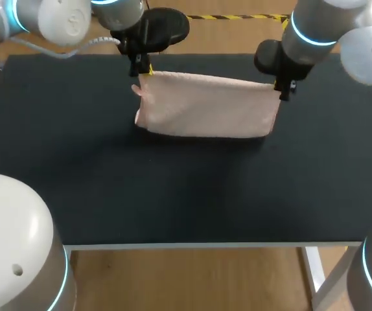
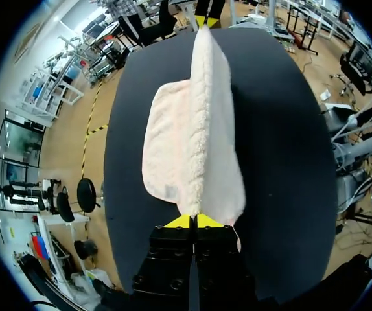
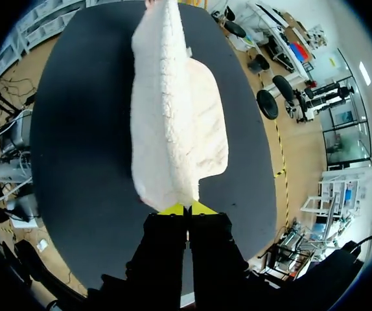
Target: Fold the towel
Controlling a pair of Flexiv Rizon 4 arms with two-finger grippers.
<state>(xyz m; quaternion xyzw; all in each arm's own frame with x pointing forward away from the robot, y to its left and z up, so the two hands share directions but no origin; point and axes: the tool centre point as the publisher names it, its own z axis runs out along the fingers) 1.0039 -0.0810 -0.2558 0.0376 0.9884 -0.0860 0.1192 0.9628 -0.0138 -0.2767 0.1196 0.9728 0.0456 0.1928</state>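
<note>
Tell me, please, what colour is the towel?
The towel is plain pale pink, without any pattern; the head view shows it best.

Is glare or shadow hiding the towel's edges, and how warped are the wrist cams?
Head view: towel evenly lit, no glare; any shadow under it is lost on the dark table. Left wrist view: table edges bow, towel looms large by the left gripper. Right wrist view: same bowing; towel bright near the right gripper, not washed out.
</note>
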